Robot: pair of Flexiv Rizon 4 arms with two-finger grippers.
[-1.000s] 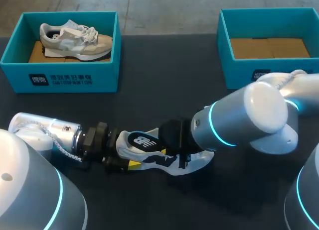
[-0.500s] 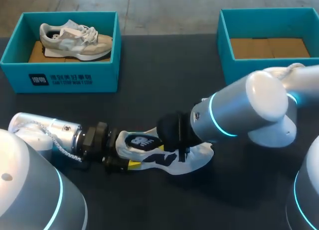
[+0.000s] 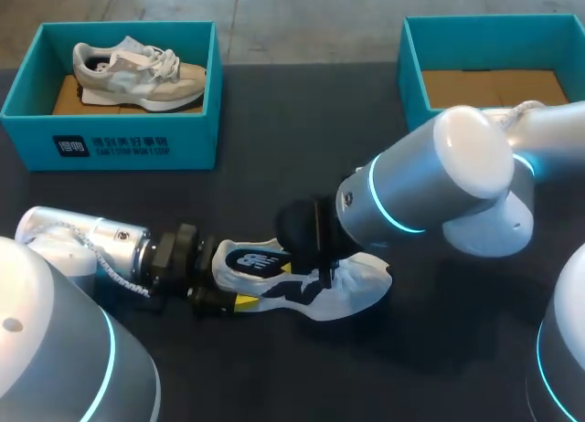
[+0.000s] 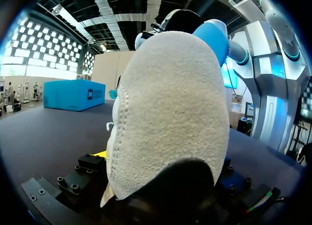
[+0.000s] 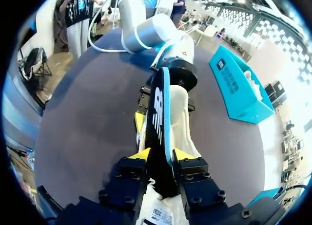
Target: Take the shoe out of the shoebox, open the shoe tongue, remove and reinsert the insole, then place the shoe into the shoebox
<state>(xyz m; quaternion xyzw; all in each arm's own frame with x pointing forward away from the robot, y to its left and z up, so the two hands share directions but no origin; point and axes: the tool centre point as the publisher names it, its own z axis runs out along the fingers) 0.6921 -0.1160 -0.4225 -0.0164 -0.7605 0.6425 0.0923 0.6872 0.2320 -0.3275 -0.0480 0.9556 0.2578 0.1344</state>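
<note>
The left claw (image 3: 228,278) was closest to the robot. It was low down on the dark surface (image 3: 274,148). It came in on the left arm (image 3: 82,244). The heel of the white shoe (image 4: 170,113) sat right between its fingers, and the fingers pressed on the heel from both sides. So this claw was pinching the white shoe. The white shoe lay on the surface and pointed away from the left claw, with its toe at the far end.

Just past the left claw, over the middle of the white shoe, was the right claw (image 5: 162,156). It came in on the big right arm (image 3: 430,203). Its two yellow tips were close together, with the insole (image 5: 158,108) loose between them. So this claw was not pinching the insole. The insole was black with a blue edge and white marks on it. It stood up on its thin edge. It ran from the right claw's fingers out ahead, toward the heel and the left claw. The open white shoe lay under it.

Far ahead of both claws, at the back of the surface, stood two blue boxes. The left shoebox (image 3: 110,143) was well apart from the left claw, and a grey shoe (image 3: 137,75) lay inside it. The right shoebox (image 3: 434,134) stood behind the right arm, and its brown floor showed inside.
</note>
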